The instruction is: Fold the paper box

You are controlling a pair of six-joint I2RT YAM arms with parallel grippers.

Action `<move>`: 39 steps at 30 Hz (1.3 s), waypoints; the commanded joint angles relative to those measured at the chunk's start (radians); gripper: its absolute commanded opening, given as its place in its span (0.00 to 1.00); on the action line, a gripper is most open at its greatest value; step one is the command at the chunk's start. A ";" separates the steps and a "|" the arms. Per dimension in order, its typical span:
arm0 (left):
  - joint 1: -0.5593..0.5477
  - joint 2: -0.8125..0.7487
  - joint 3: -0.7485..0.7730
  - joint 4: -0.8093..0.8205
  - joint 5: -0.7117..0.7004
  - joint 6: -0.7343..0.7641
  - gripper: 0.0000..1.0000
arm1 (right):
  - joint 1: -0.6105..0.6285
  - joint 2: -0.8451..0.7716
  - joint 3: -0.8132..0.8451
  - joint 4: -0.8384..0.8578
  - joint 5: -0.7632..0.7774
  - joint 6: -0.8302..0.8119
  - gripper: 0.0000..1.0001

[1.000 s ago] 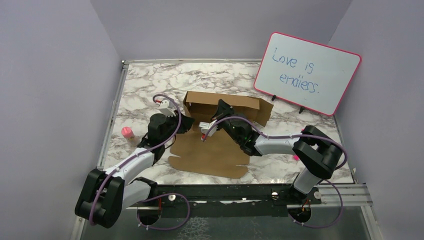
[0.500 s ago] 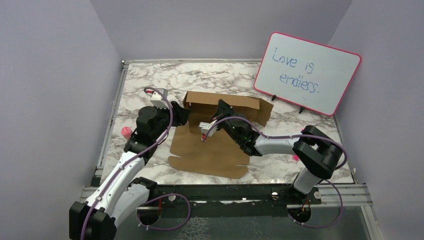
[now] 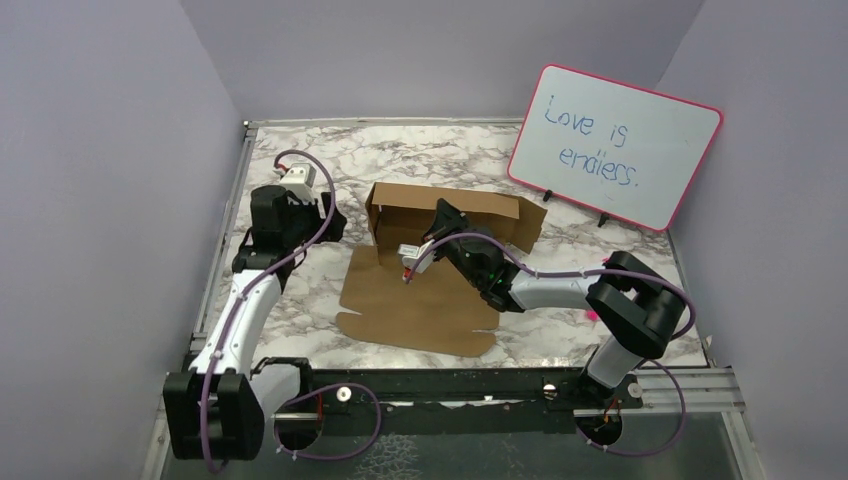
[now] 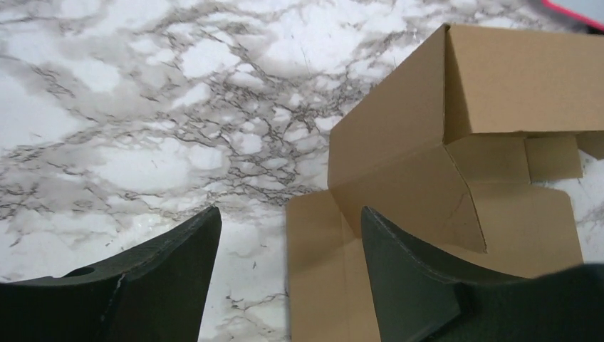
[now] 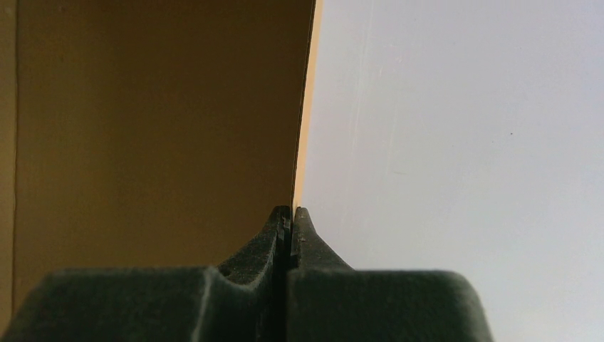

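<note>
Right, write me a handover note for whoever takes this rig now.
Left gripper: open, empty, over the marble table left of the plain brown cardboard box.
Right gripper: shut on the edge of the box's upright rear wall.
Done: rear wall and left end wall stand up.
To do: the front panel lies flat on the table; its flaps need folding and tucking.

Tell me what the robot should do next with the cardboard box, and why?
Probably move the open left end effector over to the paper box and lift its flat front panel. The right end effector is shut on the edge of the upright wall, so that side is held. The left one hangs beside the box with nothing in it, and the front panel lies unfolded.
</note>
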 commanded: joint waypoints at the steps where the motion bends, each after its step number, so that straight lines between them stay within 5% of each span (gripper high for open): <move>1: 0.013 0.096 0.068 -0.023 0.151 0.115 0.75 | 0.010 -0.006 -0.010 -0.103 -0.003 0.021 0.01; 11: 0.014 0.381 0.058 0.209 0.383 0.203 0.78 | 0.012 -0.037 -0.007 -0.129 -0.024 0.055 0.01; 19: 0.010 0.403 -0.037 0.472 0.526 0.207 0.76 | 0.021 -0.051 0.008 -0.176 -0.051 0.073 0.01; 30: -0.024 0.416 -0.065 0.549 0.514 0.216 0.74 | 0.046 -0.007 0.004 -0.195 -0.042 0.089 0.01; 39: -0.123 0.407 -0.105 0.677 0.331 0.182 0.74 | 0.060 -0.014 0.019 -0.227 -0.040 0.095 0.01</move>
